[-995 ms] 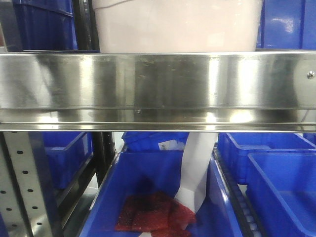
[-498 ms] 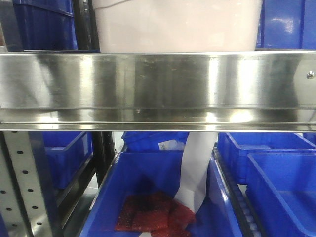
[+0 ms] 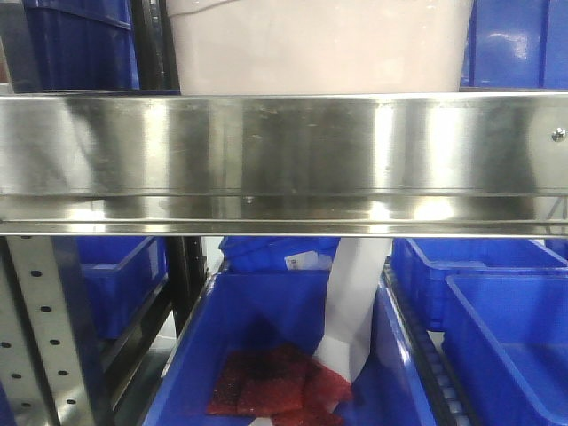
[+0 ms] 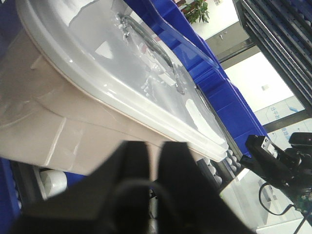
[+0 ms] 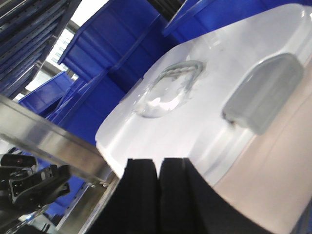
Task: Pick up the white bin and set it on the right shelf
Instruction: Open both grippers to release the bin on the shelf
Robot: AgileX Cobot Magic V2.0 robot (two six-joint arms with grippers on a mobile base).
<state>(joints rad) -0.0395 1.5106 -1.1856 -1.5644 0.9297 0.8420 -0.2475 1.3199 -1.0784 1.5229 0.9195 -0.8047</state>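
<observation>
From the front view, I see the white bin (image 3: 319, 44) sitting just behind the wide shiny edge of the right shelf (image 3: 284, 160), and I think it rests on that shelf. Under the shelf there are blue bins (image 3: 497, 302), and one of them holds a red bag (image 3: 275, 386) and a white strip of paper (image 3: 355, 306). My arms do not show in this view. I think I am at the placing step, with the bin already up on the shelf, so the next move is to let go on both sides and pull my arms back slowly without pushing the bin. From my left wrist view, my left tool (image 4: 155, 163) is pressed close against the pinkish side of the bin, just under the rim of the glossy lid (image 4: 126, 63). Its two dark fingers are almost together with only a thin gap, and I cannot tell if they pinch anything. My other arm (image 4: 278, 163) shows far off on the other side. From my right wrist view, my right tool (image 5: 158, 175) points at the lid edge from the other side, close to the steel rail. Its fingers are nearly together too, and I cannot tell if they grip the bin.
</observation>
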